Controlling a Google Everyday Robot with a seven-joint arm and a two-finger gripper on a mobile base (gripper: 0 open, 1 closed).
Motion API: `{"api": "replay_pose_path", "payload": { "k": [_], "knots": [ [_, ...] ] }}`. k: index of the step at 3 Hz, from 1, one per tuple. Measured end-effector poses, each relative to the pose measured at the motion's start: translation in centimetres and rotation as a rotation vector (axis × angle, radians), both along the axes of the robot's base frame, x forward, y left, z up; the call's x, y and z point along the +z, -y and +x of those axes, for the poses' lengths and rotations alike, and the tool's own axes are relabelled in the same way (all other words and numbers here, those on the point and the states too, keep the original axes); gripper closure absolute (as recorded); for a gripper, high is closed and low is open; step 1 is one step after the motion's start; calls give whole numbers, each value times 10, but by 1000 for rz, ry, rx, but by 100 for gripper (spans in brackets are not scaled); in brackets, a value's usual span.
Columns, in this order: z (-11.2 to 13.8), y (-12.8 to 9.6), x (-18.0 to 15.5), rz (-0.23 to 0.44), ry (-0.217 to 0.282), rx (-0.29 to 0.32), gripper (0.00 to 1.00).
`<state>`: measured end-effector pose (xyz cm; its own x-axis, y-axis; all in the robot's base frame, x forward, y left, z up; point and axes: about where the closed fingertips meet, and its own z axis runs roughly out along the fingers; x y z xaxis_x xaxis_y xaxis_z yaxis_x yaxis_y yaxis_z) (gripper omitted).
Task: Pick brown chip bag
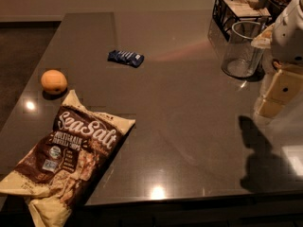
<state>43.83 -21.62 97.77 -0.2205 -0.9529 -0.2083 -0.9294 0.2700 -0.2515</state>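
The brown chip bag [71, 155] lies flat at the front left corner of the dark counter [189, 108]. It is large and crinkly, dark brown with cream edges and white "Sea Salt" script, and its lower end hangs over the front edge. My gripper [277, 96] hangs from the white arm at the far right, above the counter and far from the bag, holding nothing that I can see. It casts a shadow on the counter below it.
An orange fruit [53, 81] sits just behind the bag near the left edge. A small dark blue snack wrapper [126, 57] lies further back. A clear glass jar [241, 48] and a black wire basket [239, 8] stand at the back right, close to my arm.
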Motion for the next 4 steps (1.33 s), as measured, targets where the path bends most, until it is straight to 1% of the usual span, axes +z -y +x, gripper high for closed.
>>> {"api": "replay_pose_path", "payload": {
  "k": [1, 2, 3, 4],
  "knots": [
    [0, 0, 0, 0, 0, 0, 0],
    [1, -3, 4, 25, -11, 12, 0],
    [-1, -28, 7, 101, -25, 85, 0],
    [-1, -70, 7, 215, -57, 184, 0]
  ]
}}
